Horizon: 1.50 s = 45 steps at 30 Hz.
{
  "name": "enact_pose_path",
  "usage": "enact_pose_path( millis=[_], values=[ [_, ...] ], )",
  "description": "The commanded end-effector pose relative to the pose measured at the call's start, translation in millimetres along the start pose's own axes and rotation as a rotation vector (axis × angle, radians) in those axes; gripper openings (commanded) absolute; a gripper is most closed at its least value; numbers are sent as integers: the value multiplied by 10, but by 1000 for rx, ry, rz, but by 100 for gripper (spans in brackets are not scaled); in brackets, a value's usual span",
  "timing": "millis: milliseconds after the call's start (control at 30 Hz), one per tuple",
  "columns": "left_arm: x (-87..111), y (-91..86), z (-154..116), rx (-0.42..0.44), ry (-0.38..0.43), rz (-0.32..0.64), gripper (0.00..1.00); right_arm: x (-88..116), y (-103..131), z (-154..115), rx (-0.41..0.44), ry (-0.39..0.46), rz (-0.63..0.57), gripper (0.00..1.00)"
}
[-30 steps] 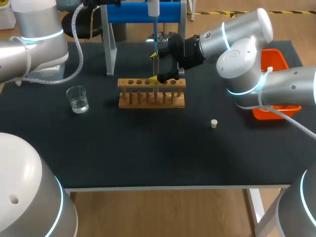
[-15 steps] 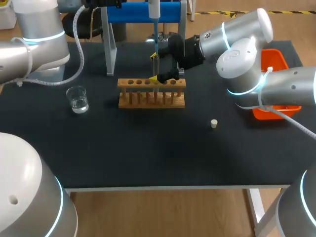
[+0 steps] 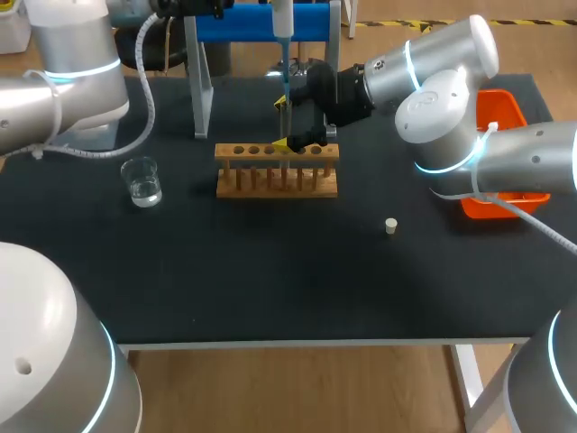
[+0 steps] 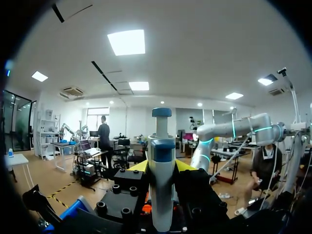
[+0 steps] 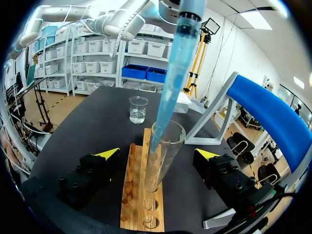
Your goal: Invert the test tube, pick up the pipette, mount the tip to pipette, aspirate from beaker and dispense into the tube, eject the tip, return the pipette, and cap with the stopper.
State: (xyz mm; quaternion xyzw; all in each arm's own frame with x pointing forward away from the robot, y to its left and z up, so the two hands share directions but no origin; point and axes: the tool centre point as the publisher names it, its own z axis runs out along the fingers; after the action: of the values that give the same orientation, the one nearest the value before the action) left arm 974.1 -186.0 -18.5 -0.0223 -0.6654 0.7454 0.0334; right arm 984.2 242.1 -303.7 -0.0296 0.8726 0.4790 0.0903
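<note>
Barely any shift over the last second. Your left pincer still clamps the pipette, its tip down in the tube, which stands in the rack mid-rear on the surface. Your right pincer stands spread around the tube, not touching. Likely dispensing.

Between my right gripper's wide jaws the clear glass test tube stands in the long wooden rack, with the pale blue pipette tip dropping into it and gaps on either side. The small glass beaker sits ahead. Outside one finger the black tabletop lies open; outside the other the blue-barred grey stand crowds in.
</note>
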Motion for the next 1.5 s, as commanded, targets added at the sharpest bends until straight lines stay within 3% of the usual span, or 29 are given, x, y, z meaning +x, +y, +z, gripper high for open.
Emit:
enact_pose_path(
  millis=[33,600,1500],
  values=[
    [-32,24,-1,0,9,2,0,1,4,-8,3,1,0,100],
    [-26,45,-39,-58,-9,4,0,1,4,-8,3,1,0,100],
    [-85,56,-2,-18,17,37,0,1,4,-8,3,1,0,100]
  ],
)
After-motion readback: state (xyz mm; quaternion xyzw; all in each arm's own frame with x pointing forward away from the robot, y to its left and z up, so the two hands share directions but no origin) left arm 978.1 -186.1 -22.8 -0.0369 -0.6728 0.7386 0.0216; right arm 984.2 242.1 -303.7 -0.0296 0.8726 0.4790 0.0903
